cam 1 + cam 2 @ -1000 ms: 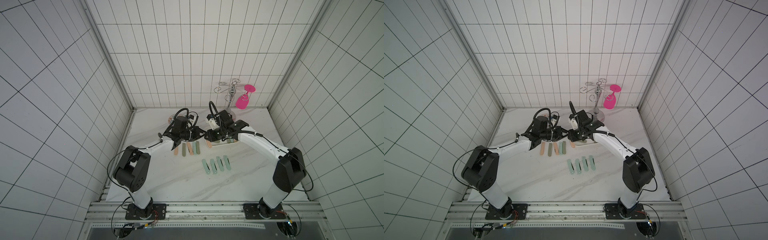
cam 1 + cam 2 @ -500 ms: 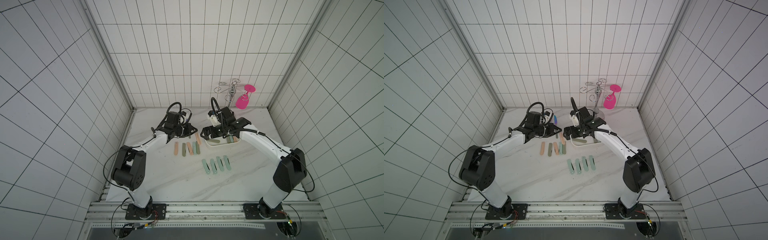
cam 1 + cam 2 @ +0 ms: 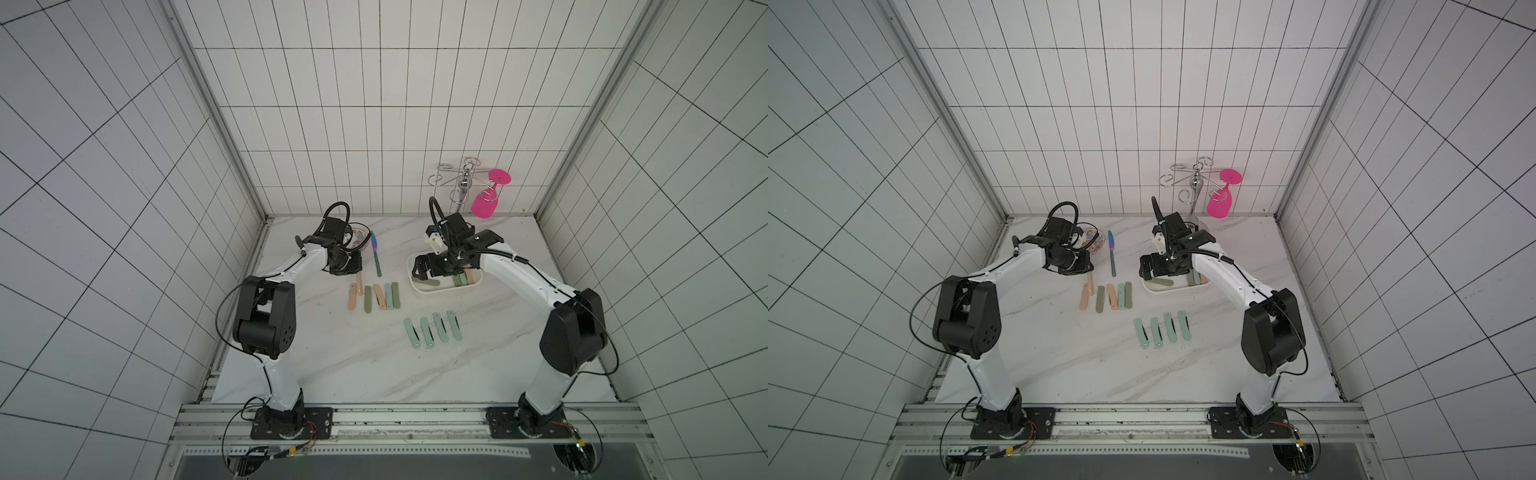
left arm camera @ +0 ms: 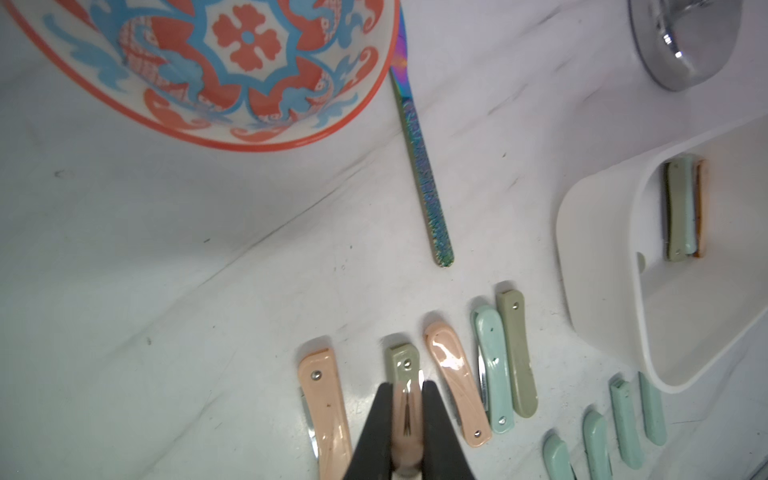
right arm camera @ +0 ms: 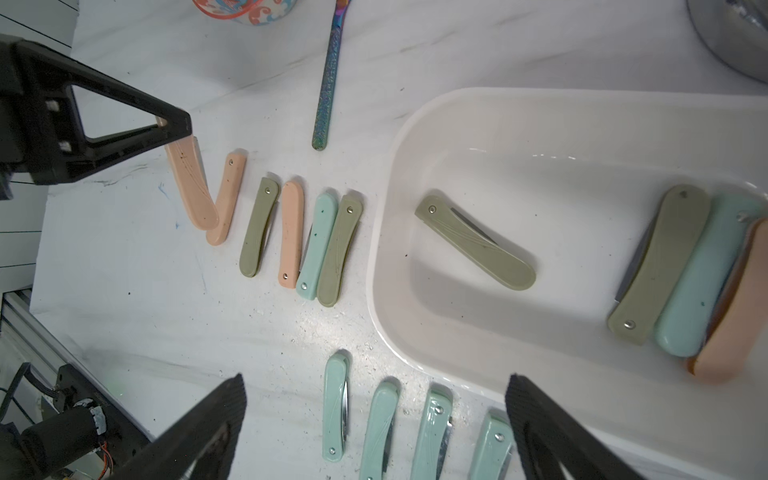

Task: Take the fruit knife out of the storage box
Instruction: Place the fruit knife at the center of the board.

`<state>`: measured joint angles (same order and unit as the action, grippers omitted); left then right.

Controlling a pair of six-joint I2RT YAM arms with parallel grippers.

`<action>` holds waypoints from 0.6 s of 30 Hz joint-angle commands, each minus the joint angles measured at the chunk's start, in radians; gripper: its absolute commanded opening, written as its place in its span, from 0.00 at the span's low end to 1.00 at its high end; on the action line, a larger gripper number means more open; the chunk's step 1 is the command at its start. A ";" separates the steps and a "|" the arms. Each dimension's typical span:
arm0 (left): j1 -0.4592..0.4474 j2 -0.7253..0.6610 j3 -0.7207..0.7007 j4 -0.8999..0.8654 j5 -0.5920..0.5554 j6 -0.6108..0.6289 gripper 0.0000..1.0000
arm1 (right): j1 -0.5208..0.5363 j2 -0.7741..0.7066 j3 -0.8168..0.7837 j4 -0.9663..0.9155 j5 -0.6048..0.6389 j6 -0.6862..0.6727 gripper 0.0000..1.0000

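The white storage box (image 3: 445, 293) (image 5: 384, 266) stands right of centre. Inside lies a loose olive fruit knife (image 5: 476, 243), folded, and at the far end a stack of olive (image 5: 660, 262), mint (image 5: 702, 282) and peach (image 5: 735, 320) knives. My right gripper (image 3: 419, 272) (image 5: 375, 384) hovers open over the box's near-left end with nothing between its fingers. My left gripper (image 3: 354, 270) (image 4: 407, 415) is shut on a peach fruit knife (image 5: 191, 187) (image 4: 407, 419). It holds the knife slanting down at the left end of a row of knives (image 3: 376, 297) on the table.
Four mint folding knives (image 3: 432, 332) lie in a row in front of the box. A patterned bowl (image 3: 360, 241) and an iridescent table knife (image 3: 376, 259) sit at the back left. A metal rack with a pink glass (image 3: 484, 203) stands at the back right.
The two grippers were together between row and box. The right gripper opened and stayed over the box. The left arm swung left with the peach knife to the row's left end.
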<state>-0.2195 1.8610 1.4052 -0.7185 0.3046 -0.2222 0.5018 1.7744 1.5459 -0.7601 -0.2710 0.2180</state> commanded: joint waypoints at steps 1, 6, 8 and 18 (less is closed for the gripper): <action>0.021 0.013 0.002 -0.042 -0.068 0.039 0.00 | -0.004 0.025 0.048 -0.058 0.017 -0.022 0.99; 0.044 0.030 -0.001 -0.060 -0.084 0.052 0.00 | -0.007 0.040 0.039 -0.062 0.018 -0.024 0.98; 0.050 0.035 0.003 -0.075 -0.106 0.067 0.00 | -0.008 0.043 0.036 -0.062 0.018 -0.024 0.99; 0.089 0.094 0.017 -0.106 -0.145 0.114 0.00 | -0.011 0.068 0.043 -0.063 0.016 -0.023 0.99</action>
<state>-0.1425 1.9259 1.4048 -0.8169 0.1806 -0.1455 0.4969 1.8194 1.5459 -0.7933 -0.2646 0.2150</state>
